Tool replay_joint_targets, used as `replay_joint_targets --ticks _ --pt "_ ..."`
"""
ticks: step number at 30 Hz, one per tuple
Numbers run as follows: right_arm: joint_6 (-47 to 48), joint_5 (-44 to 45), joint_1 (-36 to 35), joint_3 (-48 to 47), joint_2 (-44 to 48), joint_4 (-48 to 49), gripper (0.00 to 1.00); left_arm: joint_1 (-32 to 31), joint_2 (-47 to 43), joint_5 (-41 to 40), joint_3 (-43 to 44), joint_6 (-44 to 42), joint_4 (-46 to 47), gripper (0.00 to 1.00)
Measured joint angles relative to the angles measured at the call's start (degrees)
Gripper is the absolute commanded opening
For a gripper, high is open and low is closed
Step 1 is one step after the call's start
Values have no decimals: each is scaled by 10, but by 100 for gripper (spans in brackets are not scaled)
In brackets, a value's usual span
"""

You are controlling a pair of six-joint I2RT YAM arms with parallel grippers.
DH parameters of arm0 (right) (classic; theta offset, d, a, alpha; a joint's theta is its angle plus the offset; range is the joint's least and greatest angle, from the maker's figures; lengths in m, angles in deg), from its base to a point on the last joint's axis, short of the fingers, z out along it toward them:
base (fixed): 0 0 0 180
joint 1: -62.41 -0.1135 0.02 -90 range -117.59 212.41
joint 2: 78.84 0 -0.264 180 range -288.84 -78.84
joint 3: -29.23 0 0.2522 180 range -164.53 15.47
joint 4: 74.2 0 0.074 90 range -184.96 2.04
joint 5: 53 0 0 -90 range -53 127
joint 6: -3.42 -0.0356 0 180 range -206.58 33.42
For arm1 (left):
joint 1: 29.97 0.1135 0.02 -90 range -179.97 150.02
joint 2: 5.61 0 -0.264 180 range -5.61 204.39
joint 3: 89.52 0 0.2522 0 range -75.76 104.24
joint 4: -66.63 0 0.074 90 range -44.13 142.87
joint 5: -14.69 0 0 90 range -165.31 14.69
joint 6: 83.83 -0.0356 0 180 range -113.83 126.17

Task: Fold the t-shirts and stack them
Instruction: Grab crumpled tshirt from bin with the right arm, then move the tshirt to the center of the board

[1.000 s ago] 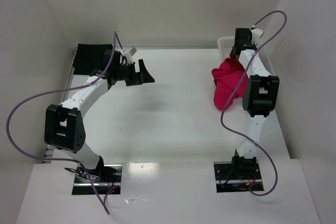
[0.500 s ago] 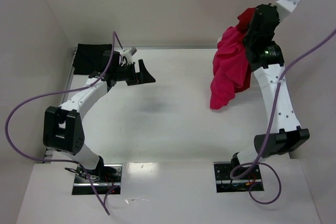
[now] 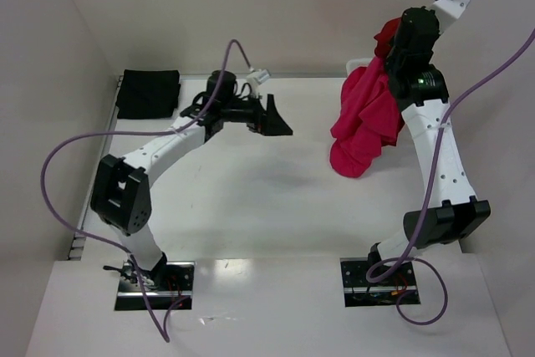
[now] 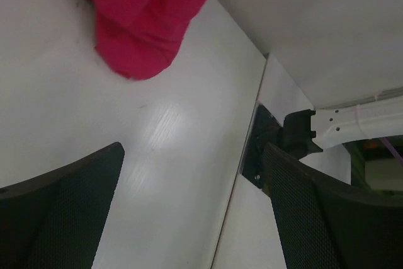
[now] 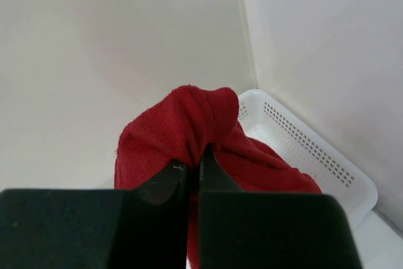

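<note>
One shirt point(image 3: 364, 123) dangles above the table point(image 3: 251, 206), far right, clamped in the right gripper point(image 5: 195, 169) so it unfurls, while the left gripper point(image 4: 195, 200), spread and empty, seems poised to catch it.

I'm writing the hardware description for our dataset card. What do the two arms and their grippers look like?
Both the left arm and right arm have white links joined by bulky black joint housings, each trailed by a loose purple cable. The left gripper and right gripper are black; the left's fingers have a mesh-textured inner face.
</note>
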Motion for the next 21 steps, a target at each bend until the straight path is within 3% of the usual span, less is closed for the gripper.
replay_joint_targets --ticks 3,5,10,14,21 --pt "-8 -20 0 -12 -1 -10 0 -48 45 0 53 -12 21 99" --pt "-13 -30 0 -11 -1 -13 0 -85 111 -31 151 -32 23 99" --pt "-30 -59 0 -10 -1 -28 0 -138 182 -92 182 -36 122 99" --pt "-49 -92 0 -10 -1 -45 0 -171 264 -127 253 -53 148 99" --pt "-81 -151 0 34 19 -54 0 -198 331 -127 309 -40 200 99"
